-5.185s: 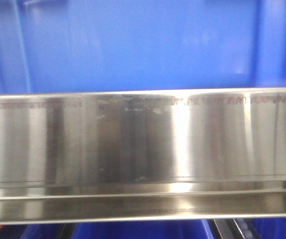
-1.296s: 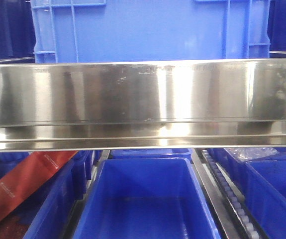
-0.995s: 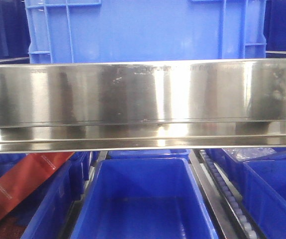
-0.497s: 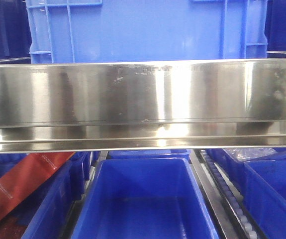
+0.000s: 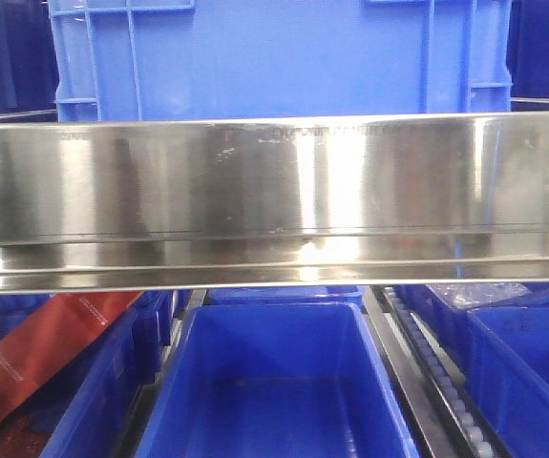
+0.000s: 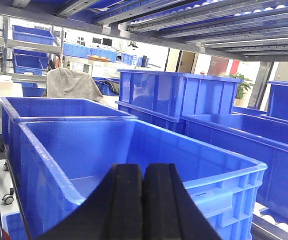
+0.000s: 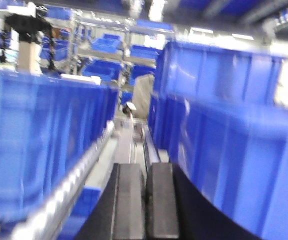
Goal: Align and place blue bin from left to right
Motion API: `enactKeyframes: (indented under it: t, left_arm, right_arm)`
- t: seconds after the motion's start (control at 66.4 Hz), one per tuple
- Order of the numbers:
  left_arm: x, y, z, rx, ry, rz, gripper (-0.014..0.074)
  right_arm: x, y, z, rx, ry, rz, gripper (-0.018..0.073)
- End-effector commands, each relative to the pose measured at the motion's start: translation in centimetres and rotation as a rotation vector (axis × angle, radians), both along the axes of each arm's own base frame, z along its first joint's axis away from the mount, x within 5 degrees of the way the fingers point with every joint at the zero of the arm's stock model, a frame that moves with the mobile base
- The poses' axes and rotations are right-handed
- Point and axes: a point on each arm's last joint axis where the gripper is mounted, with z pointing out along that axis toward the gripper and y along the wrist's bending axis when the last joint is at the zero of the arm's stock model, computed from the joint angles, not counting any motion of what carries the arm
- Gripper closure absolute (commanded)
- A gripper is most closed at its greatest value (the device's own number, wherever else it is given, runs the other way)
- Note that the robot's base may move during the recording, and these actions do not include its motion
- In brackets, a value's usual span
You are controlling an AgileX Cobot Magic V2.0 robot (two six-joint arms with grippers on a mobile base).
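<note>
The blue bin point(image 5: 284, 57) stands on the upper shelf behind the steel rail point(image 5: 274, 191) in the front view, its smooth side and corner ribs facing me. Neither gripper shows in that view. In the left wrist view my left gripper point(image 6: 144, 172) is shut with nothing in it, hovering over the near end of an open blue bin point(image 6: 194, 165). In the blurred right wrist view my right gripper point(image 7: 145, 170) is shut and empty, in a lane between blue bin walls point(image 7: 234, 150).
Under the rail sit an open blue bin point(image 5: 274, 382), a red package point(image 5: 45, 353) in the left bin, a roller track point(image 5: 436, 382) and another bin point(image 5: 532, 372). More bins point(image 6: 179, 95) crowd the left wrist view. A roller rail point(image 7: 78, 175) runs left of the right gripper.
Five seconds ago the bin's wall filled the view above the rail; now it looks smaller and the lower bins show. Over the last second it shifted slightly left, then held still.
</note>
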Motion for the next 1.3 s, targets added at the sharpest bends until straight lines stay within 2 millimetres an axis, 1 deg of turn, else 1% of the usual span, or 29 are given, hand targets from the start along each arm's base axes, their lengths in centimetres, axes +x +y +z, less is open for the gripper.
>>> enactKeyframes:
  t: [0.0, 0.105, 0.151, 0.226, 0.271, 1.13, 1.206, 1.281]
  left_arm:
    - [-0.2, 0.0, 0.0, 0.0, -0.012, -0.01, 0.0707]
    - [-0.2, 0.0, 0.0, 0.0, -0.012, -0.01, 0.0707]
    - [-0.2, 0.0, 0.0, 0.0, -0.012, -0.01, 0.0707]
    - [-0.2, 0.0, 0.0, 0.0, -0.01, -0.008, 0.0707]
    - [-0.2, -0.1, 0.1, -0.001, -0.014, -0.011, 0.0707]
    - [-0.2, -0.1, 0.1, -0.002, -0.016, -0.013, 0.0707]
    - [-0.1, 0.0, 0.0, 0.002, -0.006, -0.005, 0.0707]
    - [-0.2, 0.0, 0.0, 0.048, -0.031, 0.005, 0.0707]
  right_arm:
    - [-0.3, -0.3, -2.3, 0.058, -0.008, -0.024, 0.0638]
    - [-0.7, -0.5, -4.7, 0.069, -0.004, -0.055, 0.0638]
    - [-0.5, -0.5, -5.9, 0.063, 0.031, -0.061, 0.0638]
    - [-0.5, -0.5, -6.1, 0.062, 0.037, -0.061, 0.0638]
    - [-0.4, -0.5, -6.5, 0.055, 0.08, -0.059, 0.0638]
    - [-0.4, -0.4, -6.6, 0.053, 0.09, -0.059, 0.0638]
    - [-0.4, -0.4, -6.6, 0.053, 0.09, -0.059, 0.0638]
    - [-0.4, -0.4, -6.6, 0.053, 0.09, -0.059, 0.0638]
